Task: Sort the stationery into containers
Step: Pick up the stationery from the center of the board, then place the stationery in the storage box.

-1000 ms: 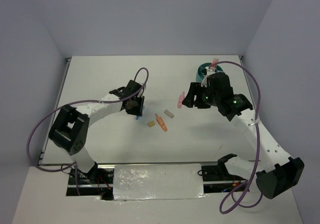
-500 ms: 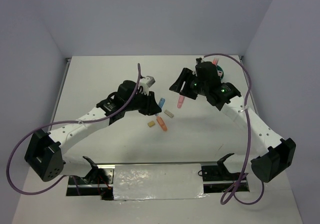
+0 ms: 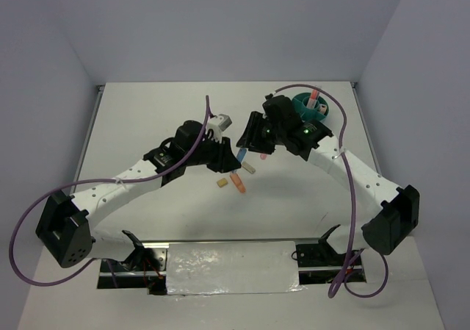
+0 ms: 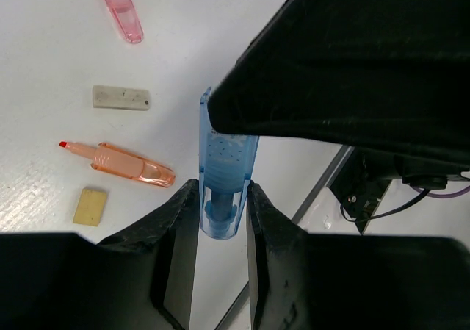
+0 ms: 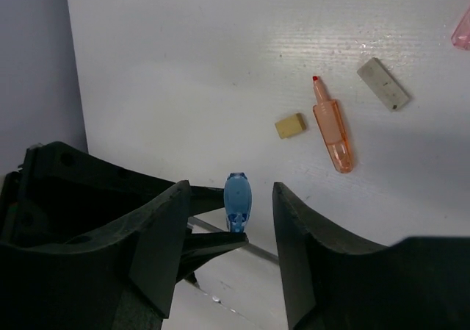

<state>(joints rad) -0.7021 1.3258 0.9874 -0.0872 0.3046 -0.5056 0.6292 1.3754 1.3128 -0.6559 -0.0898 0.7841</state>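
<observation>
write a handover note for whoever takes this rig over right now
Left claw: shut on the blue marker, held up above the table.
Right claw: open, fingers either side of that marker's free end, not touching it.
Loose on the table: pink marker, grey eraser, orange marker, tan eraser.
Done: teal cup at the far right holds at least a pink pen.
Left: probably complete the marker hand-off, drop it in the cup, then sort the four loose pieces.
</observation>
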